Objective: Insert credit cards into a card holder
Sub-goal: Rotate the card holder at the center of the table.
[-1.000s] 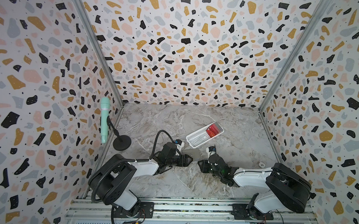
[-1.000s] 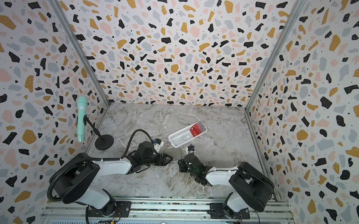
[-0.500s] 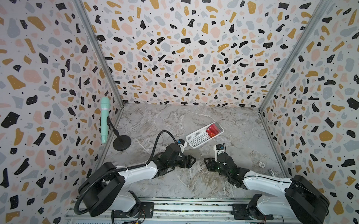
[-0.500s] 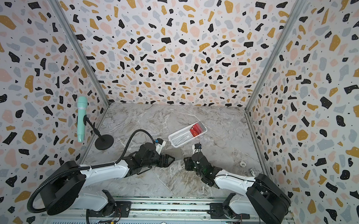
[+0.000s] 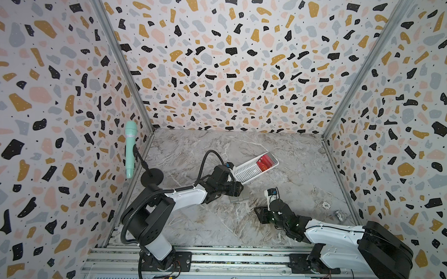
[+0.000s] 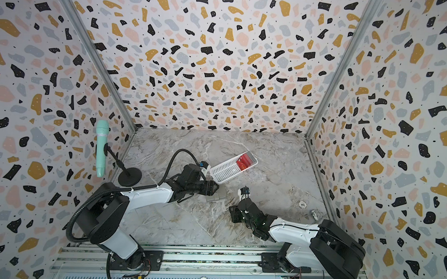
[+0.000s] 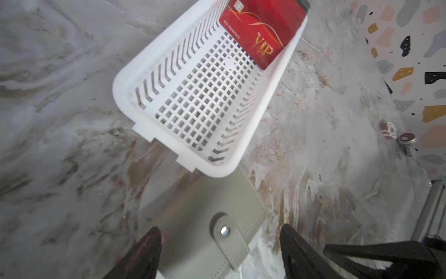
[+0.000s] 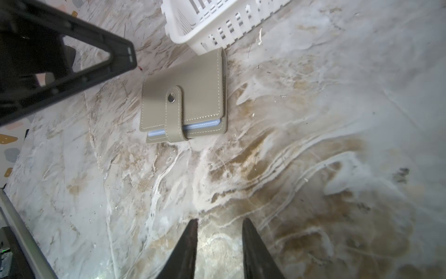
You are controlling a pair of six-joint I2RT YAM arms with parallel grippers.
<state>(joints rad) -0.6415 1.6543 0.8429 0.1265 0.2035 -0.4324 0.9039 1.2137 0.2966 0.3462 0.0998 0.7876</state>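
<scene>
Marble tabletop (image 5: 216,155): white basket (image 5: 247,171) lies skewed, mid-table. Left gripper (image 7: 220,232): fingers spread wide, straddling the card holder (image 8: 185,96), gripping nothing. Right gripper (image 8: 220,221): fingers partly apart, empty, over bare marble nearby. Card holder flat, snapped closed, at the basket's end. Red credit cards (image 7: 260,31) in the basket's opposite end.

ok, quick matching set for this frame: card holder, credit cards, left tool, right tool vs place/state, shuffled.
1 card holder
2 credit cards
3 left tool
4 right tool

A in the white basket
B narrowly open, empty, over bare table
C snapped shut, flat on the table
D wide open, at the card holder

Pairs: 1-C, 2-A, 3-D, 4-B
</scene>
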